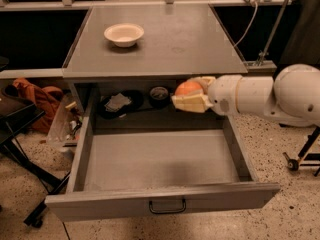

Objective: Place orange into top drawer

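**Orange held over the open drawer, release yet to come**

The small, round orange fruit [188,88] is clamped between the cream fingers of the white arm's two-finger gripper [188,92]. It is held in the air just under the front edge of the grey metal tabletop [190,39], above the back of the wide grey metal top drawer [100,206], which stands open. This looks like the carry step, nearly done. The next move, I'd say, is to lower it toward the drawer floor, keeping off the right wall, then part the fingers. The white bowl [124,34] sits on the tabletop, well apart.
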Robot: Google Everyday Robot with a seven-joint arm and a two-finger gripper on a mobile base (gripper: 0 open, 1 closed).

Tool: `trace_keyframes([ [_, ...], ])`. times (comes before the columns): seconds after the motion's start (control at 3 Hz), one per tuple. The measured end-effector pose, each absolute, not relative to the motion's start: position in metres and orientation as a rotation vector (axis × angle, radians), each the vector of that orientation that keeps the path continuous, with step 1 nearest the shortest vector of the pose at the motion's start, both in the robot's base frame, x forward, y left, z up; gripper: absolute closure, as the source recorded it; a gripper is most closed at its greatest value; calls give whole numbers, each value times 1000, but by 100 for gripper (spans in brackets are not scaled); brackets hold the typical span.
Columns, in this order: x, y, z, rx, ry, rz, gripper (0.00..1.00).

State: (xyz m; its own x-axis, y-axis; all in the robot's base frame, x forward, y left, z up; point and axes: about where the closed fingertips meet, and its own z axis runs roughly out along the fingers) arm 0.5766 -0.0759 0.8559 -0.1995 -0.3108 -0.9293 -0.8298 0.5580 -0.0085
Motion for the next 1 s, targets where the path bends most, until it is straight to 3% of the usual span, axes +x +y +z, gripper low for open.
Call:
trace_keyframes([
  [1.0, 579, -59, 750, -944, 2128, 496, 100],
])
